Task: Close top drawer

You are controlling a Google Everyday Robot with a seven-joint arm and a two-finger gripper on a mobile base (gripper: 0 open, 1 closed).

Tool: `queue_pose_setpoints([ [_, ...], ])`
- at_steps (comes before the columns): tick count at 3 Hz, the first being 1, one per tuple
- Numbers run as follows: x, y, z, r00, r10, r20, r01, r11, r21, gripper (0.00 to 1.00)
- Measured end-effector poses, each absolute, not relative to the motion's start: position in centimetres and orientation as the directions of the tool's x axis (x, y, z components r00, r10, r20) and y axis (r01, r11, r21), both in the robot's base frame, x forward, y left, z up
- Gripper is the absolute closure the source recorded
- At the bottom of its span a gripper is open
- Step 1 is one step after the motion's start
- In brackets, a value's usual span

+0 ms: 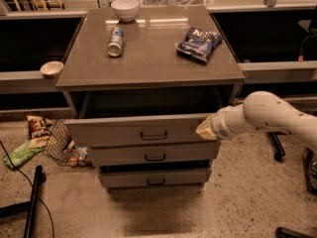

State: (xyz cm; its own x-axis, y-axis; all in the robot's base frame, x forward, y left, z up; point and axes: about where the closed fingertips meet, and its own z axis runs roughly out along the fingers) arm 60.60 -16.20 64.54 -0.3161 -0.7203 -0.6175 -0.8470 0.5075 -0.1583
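Top drawer stands pulled out beneath the front edge of the surface, ahead of the two lower drawers. Gripper sits against the right end of the drawer front; it is shut

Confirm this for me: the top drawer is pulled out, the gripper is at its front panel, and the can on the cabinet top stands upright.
Wrong on the can: in the camera view it lies on its side on the cabinet top, not upright. The rest holds: the top drawer is pulled out and the gripper is at its front panel.
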Motion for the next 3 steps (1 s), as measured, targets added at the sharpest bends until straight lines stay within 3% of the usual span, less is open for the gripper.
queue_pose_setpoints([
  [3, 66.5, -16.7, 66.0, -0.260, -0.675, -0.690, -0.829, 0.523, -0.200, 1.00],
])
